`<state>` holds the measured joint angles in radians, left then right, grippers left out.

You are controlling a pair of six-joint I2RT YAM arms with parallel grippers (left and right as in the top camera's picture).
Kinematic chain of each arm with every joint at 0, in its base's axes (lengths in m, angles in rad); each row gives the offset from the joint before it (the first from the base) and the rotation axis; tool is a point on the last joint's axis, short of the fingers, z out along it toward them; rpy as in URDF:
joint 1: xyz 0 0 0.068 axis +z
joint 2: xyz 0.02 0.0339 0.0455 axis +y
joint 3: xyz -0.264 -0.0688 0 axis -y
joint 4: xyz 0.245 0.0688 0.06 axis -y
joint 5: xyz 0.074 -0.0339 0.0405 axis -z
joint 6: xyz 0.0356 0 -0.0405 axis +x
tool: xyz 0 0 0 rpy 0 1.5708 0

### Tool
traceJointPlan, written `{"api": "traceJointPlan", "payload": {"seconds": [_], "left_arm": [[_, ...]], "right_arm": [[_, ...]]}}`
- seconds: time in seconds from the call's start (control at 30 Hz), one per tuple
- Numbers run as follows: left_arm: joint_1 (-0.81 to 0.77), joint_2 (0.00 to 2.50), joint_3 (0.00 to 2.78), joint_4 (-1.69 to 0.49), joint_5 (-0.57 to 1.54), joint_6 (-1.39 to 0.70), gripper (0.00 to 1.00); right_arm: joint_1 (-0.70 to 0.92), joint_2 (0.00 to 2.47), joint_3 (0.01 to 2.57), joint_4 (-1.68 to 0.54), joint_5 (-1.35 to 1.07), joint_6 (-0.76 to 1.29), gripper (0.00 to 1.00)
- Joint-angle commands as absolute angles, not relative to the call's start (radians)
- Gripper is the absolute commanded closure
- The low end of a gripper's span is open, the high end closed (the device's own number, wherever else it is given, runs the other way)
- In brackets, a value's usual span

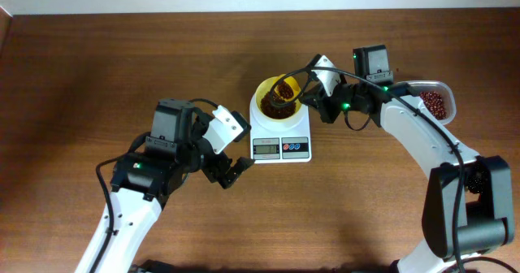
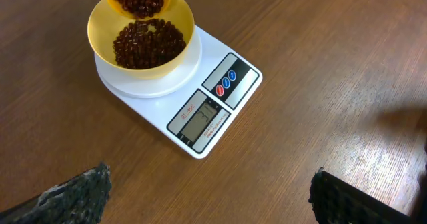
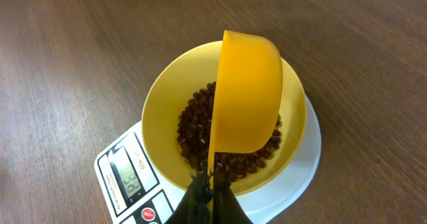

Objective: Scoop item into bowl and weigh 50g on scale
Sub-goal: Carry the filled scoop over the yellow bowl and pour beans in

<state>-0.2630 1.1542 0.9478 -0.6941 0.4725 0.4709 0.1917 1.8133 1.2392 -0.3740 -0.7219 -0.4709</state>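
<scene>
My right gripper [image 3: 207,199] is clenched on the handle of the yellow scoop [image 3: 247,97], which is tilted on edge over the pale yellow bowl [image 3: 160,107]. The red-brown beans [image 2: 147,44] lie in the bowl, which sits on the white scale [image 2: 217,51]. My left gripper [image 1: 236,171] is released, jaws wide, just near-left of the scale.

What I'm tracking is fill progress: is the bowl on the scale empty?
No, the bowl holds a heap of dark red-brown beans.
</scene>
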Motion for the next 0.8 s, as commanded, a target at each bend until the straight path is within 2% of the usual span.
{"api": "traceJointPlan", "payload": {"seconds": [0.0, 0.4, 0.6, 0.77], "left_arm": [[-0.260, 1.156, 0.939, -0.693, 0.490, 0.461, 0.01], [-0.260, 1.156, 0.939, -0.693, 0.490, 0.461, 0.01], [-0.260, 1.156, 0.939, -0.693, 0.490, 0.462, 0.01], [-0.260, 1.156, 0.939, -0.693, 0.490, 0.461, 0.01]], "right_arm": [[0.203, 1.826, 1.236, -0.382, -0.722, -0.475, 0.96], [0.203, 1.826, 1.236, -0.391, -0.721, -0.486, 0.96], [0.203, 1.826, 1.236, -0.418, -0.721, -0.688, 0.96], [0.203, 1.826, 1.236, -0.434, -0.722, -0.778, 0.96]]}}
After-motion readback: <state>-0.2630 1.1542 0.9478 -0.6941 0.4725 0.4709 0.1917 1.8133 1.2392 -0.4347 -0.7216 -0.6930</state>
